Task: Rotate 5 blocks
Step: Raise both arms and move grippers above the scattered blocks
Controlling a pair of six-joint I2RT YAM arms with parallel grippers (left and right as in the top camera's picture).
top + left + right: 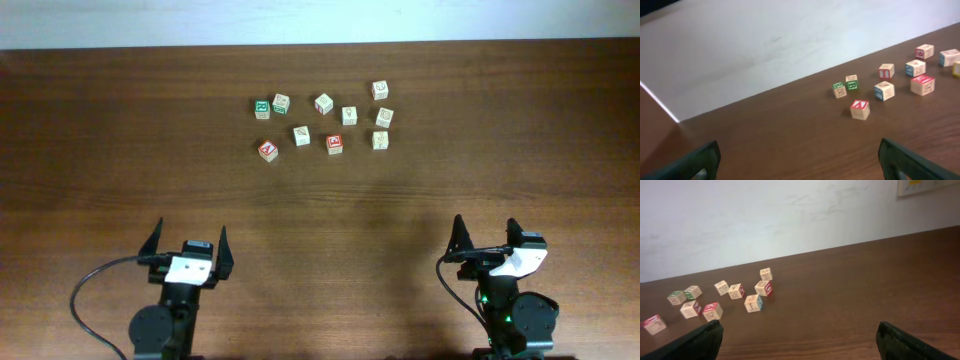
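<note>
Several small wooden blocks lie in a loose cluster at the far middle of the table. A red "A" block (268, 150) (860, 109) is the nearest on the left, with another red-topped block (334, 143) (712, 311) to its right. A block with a blue side (380, 140) (753, 303) sits at the cluster's right, and plain beige ones (301, 134) (349, 115) lie between. My left gripper (190, 235) (800, 167) and right gripper (485, 232) (800, 345) stand open and empty near the front edge, well short of the blocks.
A green-printed cube (262, 107) (839, 89) and other pale cubes (380, 90) sit at the back of the cluster. The dark wooden table (120, 150) ends at a white wall behind. A cable (85, 290) loops beside the left arm's base.
</note>
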